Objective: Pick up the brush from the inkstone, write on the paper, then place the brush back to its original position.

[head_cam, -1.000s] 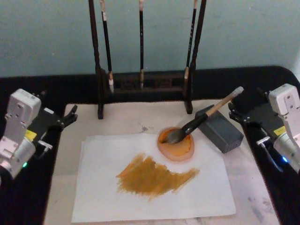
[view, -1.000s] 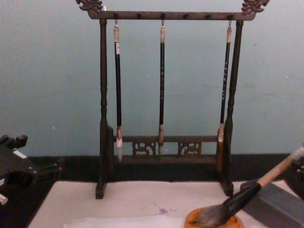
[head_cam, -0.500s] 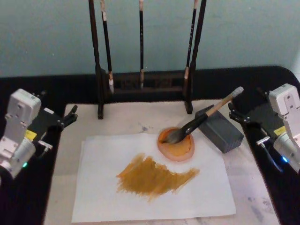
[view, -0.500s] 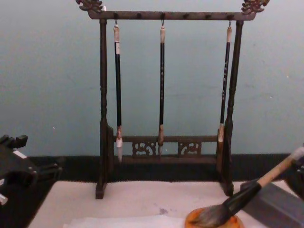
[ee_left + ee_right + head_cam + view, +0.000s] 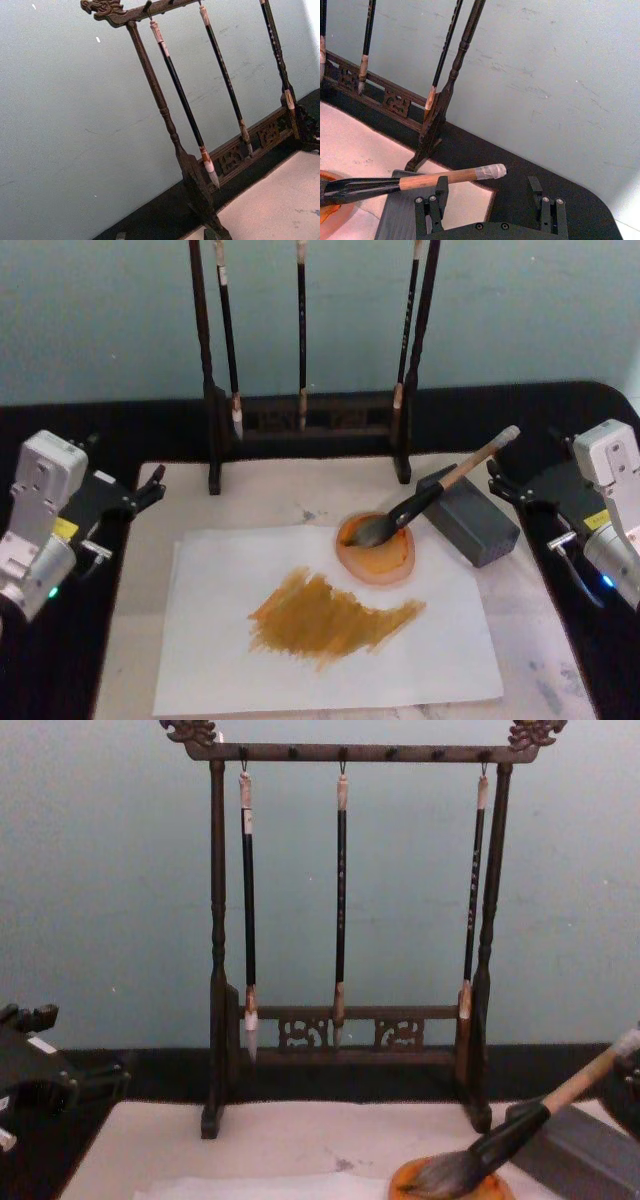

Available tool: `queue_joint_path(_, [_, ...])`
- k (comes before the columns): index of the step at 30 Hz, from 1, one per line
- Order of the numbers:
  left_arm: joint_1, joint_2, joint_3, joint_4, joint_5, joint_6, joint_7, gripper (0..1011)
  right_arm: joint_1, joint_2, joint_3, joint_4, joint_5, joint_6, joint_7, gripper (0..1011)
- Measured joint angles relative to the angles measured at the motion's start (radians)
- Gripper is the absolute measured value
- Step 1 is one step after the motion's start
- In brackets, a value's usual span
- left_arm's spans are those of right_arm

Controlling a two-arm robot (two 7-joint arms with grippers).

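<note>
- The thick calligraphy brush with a pale wooden handle and black lower section point(image 5: 432, 492) lies slanted. Its bushy dark bristles rest in the small round orange-brown inkstone point(image 5: 388, 560), and its handle leans on the grey rectangular block point(image 5: 478, 525).
- The right claw point(image 5: 494, 483) sits just beyond the brush's whitish end, spread wide and holding nothing.
- The left claw point(image 5: 152, 483) is parked at the left edge of the beige mat point(image 5: 270, 490), well apart from the brush. It stands wide open.
- The brush looks light and stiff, with soft, wet bristles. The bare wooden handle above the block seems the best place to take hold.
- The thin white paper point(image 5: 220, 640) bears an ochre patch, and the inkstone overlaps its far edge. The sheet would likely shift or wrinkle easily.
- There is open room over the paper. The dark wooden rack of thin brushes point(image 5: 300, 420) stands close behind, and the block hems in the right side.
</note>
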Motion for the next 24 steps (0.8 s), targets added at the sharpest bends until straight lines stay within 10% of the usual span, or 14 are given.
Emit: queue_joint_path(24, [0.000, 0.000, 0.000, 0.000, 0.000, 0.000, 0.000, 1010, 0.000, 0.000, 0.000, 0.000, 0.000, 0.000, 0.000, 1000])
